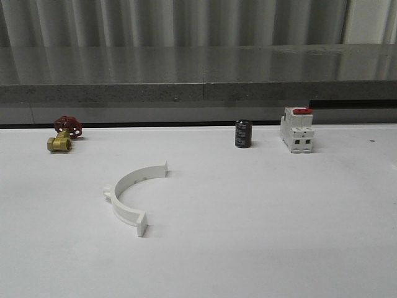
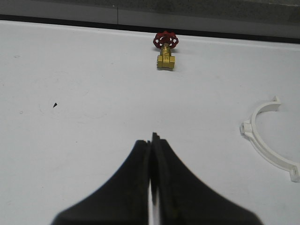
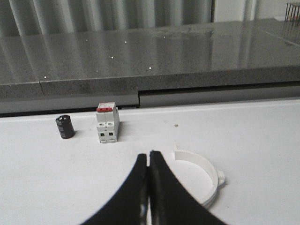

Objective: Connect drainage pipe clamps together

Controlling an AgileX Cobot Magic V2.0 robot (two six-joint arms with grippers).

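A brass valve [image 2: 166, 52] with a red handwheel stands well ahead of the left end effector [image 2: 152, 137]; a black cylinder [image 3: 64, 126] and a white switch block [image 3: 107, 123] stand ahead of the right end effector [image 3: 148, 154].

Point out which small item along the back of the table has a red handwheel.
The brass valve at the far left. Its red wheel sits on a yellow metal body; the white switch block has only a flat red top, and the black cylinder has no red.

A lab-style test bench: a bare white table [image 1: 260, 236] fills the lower frame, a grey stone-look ledge [image 1: 198, 71] and pale corrugated wall [image 1: 173, 22] run across the top.
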